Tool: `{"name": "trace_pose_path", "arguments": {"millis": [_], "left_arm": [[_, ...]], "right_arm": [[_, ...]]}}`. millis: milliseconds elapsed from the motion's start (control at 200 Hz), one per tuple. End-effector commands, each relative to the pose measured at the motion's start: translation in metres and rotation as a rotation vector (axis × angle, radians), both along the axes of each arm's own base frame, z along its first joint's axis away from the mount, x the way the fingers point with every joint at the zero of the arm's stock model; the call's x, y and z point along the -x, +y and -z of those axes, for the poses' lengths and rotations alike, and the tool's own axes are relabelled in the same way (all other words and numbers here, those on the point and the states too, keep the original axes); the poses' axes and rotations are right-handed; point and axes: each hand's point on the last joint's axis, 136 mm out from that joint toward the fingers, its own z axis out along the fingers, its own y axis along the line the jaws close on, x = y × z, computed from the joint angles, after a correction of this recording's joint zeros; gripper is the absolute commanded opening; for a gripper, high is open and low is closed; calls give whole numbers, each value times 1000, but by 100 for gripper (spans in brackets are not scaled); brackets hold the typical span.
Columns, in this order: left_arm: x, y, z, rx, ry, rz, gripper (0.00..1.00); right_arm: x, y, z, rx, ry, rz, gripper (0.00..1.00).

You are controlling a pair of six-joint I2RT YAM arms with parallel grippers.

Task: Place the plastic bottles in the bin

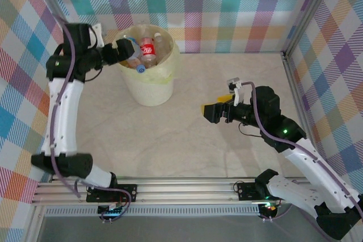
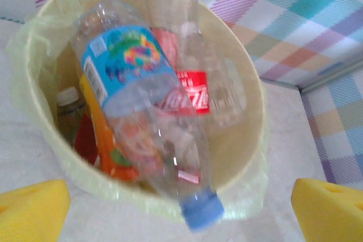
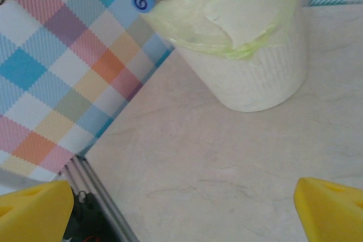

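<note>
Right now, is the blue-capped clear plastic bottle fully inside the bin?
Partly in: the blue-capped clear plastic bottle lies tilted, cap past the rim of the round pale-yellow bin.

My pale marbled table (image 1: 227,151) has plaid walls (image 1: 227,4) on three sides and a metal rail (image 1: 187,188) along its near edge.

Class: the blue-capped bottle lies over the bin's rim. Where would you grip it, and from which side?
Probably the neck end by the blue cap, which pokes out past the rim of the bin. Come from outside, closing across the bottle: that end is narrow and free, while the body leans among other bottles.
</note>
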Motion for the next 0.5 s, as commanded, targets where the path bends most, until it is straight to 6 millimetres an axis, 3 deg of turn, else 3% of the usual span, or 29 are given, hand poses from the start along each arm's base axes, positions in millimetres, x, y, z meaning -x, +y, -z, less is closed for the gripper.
{"name": "trace_pose_path", "arguments": {"millis": [0, 150, 330, 495], "left_arm": [[25, -5, -9, -12, -134, 68, 100], [62, 1, 16, -26, -202, 48, 100], [92, 18, 78, -61, -138, -46, 100], [99, 38, 146, -15, -15, -215, 100]], "right_arm": [[-3, -19, -4, 67, -88, 78, 100], [-12, -42, 13, 127, -124, 203, 100], [-33, -70, 50, 250, -149, 372, 100], [-60, -86, 91, 358, -205, 493, 100]]}}
